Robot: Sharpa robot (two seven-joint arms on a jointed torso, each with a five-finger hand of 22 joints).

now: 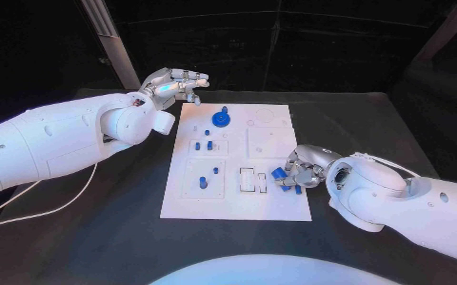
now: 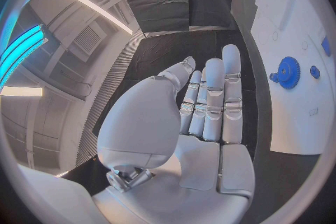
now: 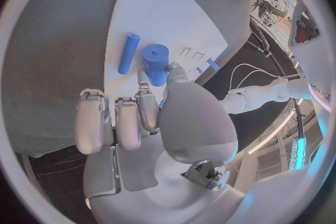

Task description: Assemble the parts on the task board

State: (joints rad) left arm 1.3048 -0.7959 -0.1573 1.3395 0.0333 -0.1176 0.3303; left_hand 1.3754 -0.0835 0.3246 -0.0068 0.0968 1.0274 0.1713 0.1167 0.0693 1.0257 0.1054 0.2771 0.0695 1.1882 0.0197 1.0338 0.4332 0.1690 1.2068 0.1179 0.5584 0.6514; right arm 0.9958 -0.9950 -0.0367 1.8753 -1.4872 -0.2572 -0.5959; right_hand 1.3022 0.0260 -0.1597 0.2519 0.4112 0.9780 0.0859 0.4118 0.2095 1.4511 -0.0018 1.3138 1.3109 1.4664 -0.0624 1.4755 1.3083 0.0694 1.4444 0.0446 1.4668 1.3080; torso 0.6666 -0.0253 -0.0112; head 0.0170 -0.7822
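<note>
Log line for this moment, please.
left hand: open, above task board far corner | right hand: pinching blue cylinder at board's right edge | blue gear: on board

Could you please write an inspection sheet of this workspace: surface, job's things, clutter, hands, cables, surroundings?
Surface: black table, task board in the middle.
Job's things: blue gear and small blue pegs on the board; thin blue rod standing on it.
Clutter: nothing seen.
Hands: left hand raised beside the board's far corner, holds nothing; right hand pinches a blue cylinder.
Cables: white cable under the left arm.
Surroundings: dark backdrop.
</note>
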